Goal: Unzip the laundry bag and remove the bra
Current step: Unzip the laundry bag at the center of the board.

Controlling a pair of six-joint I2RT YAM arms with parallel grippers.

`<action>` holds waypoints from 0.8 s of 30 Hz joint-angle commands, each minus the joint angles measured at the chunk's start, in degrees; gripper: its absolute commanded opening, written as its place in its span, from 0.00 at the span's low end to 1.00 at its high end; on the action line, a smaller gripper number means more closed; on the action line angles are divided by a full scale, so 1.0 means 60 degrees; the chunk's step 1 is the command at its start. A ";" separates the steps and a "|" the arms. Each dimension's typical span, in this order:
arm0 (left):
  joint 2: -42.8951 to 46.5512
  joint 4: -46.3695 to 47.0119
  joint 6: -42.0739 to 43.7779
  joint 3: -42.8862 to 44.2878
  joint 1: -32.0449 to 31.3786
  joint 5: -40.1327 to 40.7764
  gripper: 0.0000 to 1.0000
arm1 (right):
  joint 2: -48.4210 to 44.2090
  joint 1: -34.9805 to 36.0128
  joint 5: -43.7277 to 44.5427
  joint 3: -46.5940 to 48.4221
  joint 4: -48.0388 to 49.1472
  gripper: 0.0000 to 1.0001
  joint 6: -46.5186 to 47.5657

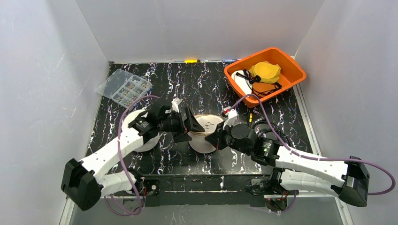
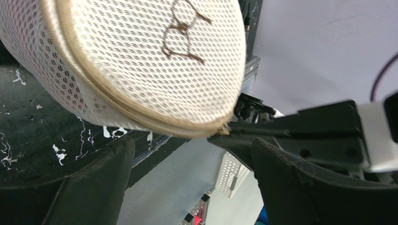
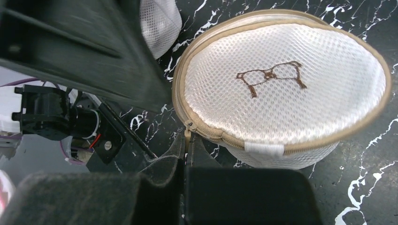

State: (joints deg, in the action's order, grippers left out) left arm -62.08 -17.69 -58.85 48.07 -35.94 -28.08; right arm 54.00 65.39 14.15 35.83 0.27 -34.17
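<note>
The laundry bag (image 1: 206, 131) is a round white mesh pouch with a tan zip and a brown bra drawing on top (image 3: 281, 89). It lies on the black marbled table between the two arms. My right gripper (image 3: 187, 143) is shut on the tan zipper pull (image 3: 187, 135) at the bag's near rim. My left gripper (image 1: 187, 125) stands open just left of the bag, and the bag's edge (image 2: 141, 61) lies just beyond its fingers (image 2: 94, 187), not touching them. The bra is hidden inside the bag.
An orange bin (image 1: 296, 68) at the back right holds yellow and orange garments. A clear plastic box (image 1: 123, 86) lies at the back left. A second white mesh bag (image 1: 143, 140) sits under the left arm. White walls enclose the table.
</note>
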 commanded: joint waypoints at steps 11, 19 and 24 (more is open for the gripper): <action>-0.1443 0.0589 0.0082 0.0496 -0.0205 0.0753 0.62 | -0.0897 0.0015 0.0135 0.0293 -0.0438 0.01 0.0121; -0.1601 0.0543 0.0111 0.0517 -0.0178 0.1105 0.09 | -0.1270 0.0013 0.0468 0.0138 -0.1033 0.01 0.0056; -0.1537 0.0509 0.0062 0.0430 -0.0174 0.1283 0.00 | -0.1329 0.0008 0.0659 0.0110 -0.1329 0.01 0.0011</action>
State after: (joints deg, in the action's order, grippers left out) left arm -71.70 -12.75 -59.46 49.67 -37.06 -22.96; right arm 47.70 65.49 15.09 36.10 -7.66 -34.26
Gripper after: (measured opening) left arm 0.036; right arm 0.042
